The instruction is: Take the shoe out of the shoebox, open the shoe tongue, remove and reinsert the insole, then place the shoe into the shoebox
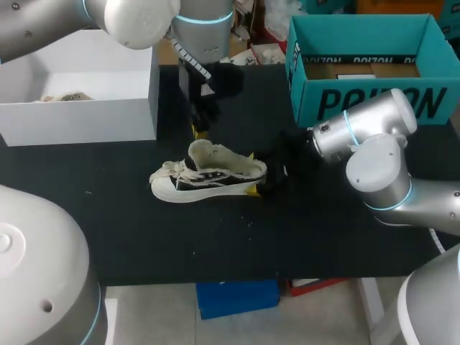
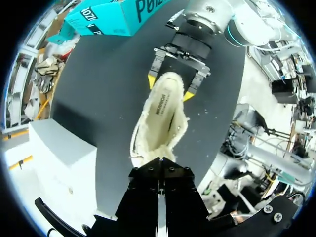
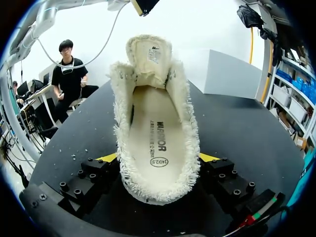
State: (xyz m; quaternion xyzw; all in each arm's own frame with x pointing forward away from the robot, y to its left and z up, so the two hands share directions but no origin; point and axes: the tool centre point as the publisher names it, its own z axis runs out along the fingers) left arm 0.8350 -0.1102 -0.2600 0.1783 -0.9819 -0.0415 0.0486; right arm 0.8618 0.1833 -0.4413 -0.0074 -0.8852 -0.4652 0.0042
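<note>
A cream and black shoe [image 1: 208, 176] lies on its sole on the black table, toe towards my left. Its tongue [image 3: 148, 52] stands upright and the insole [image 3: 157, 118] lies inside. My right gripper [image 3: 158, 158] holds the heel end, one yellow pad [image 3: 106, 158] pressed against each side of the frayed collar. In the left wrist view the same right gripper [image 2: 170, 86] straddles the heel of the shoe [image 2: 163, 118]. My left gripper [image 1: 200, 131] hangs just above the tongue, fingers [image 2: 159, 165] together with nothing between them.
A white open box [image 1: 79, 118] stands at the back left with a pale item inside. A teal open box [image 1: 366, 72] stands at the back right, behind my right arm. The black table [image 1: 215, 244] is bare in front of the shoe.
</note>
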